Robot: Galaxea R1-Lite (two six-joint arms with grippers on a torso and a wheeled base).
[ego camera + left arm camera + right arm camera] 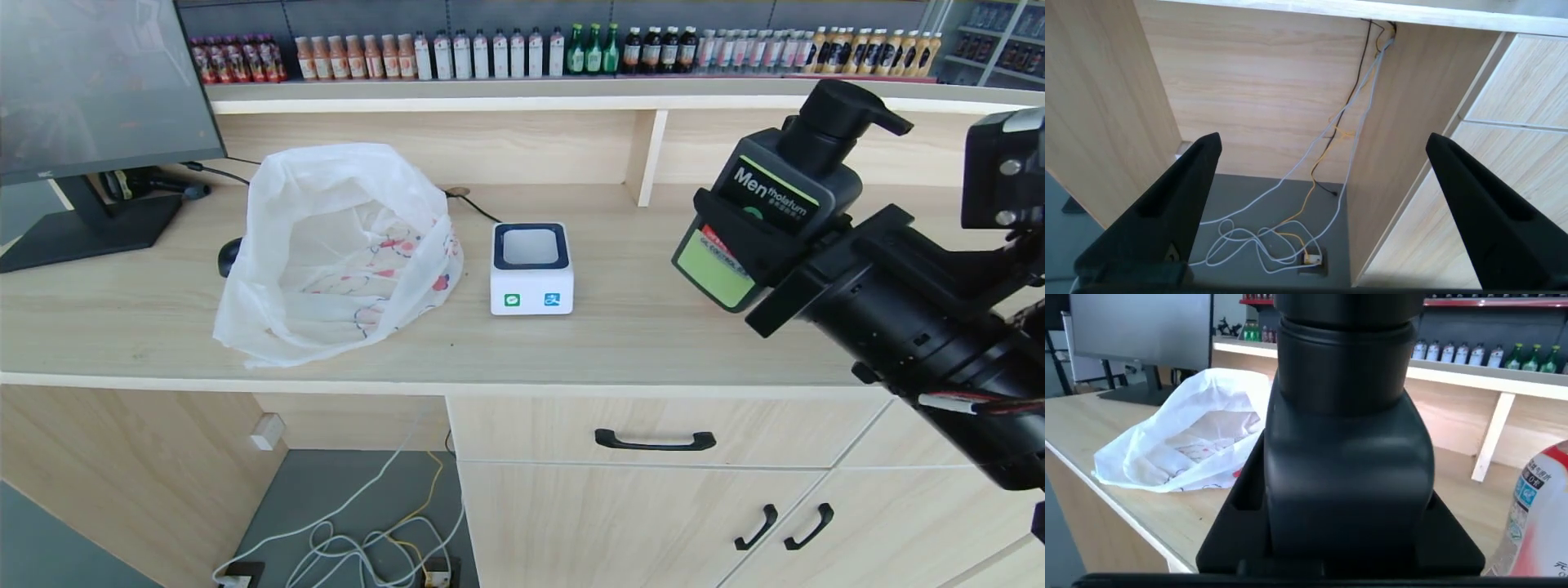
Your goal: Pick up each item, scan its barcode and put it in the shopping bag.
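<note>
The right gripper (775, 261) is clamped shut around a dark grey plastic pump bottle (775, 188) with a black pump head and a green label. Its fingers press on the lower body of the pump bottle (1347, 457) from both sides. The bottle is held tilted in the air, clear of the pale wooden counter (637, 343) below the gripper.

To the left of the right gripper, a white cube-shaped barcode scanner (531, 269) with a dark-rimmed window on top stands on the counter. Beyond it, further to the gripper's left, lies a white translucent plastic shopping bag (343, 245) with faint red print. Its mouth gapes open toward the front edge of the counter, so the scanner sits between the held bottle and the shopping bag (1184, 449). Close to the gripper's other side, a white and red bottle (1539, 514) stands on the counter.

The left gripper (1323, 147) holds nothing and its two black fingers (1167, 220) are spread wide apart. It faces the open recess under the counter, where loose cables (1245, 245) trail down to the floor.

A dark flat monitor (98, 82) stands at the far left of the counter, behind the bag. A row of drink bottles (571, 51) lines the shelf at the back.
</note>
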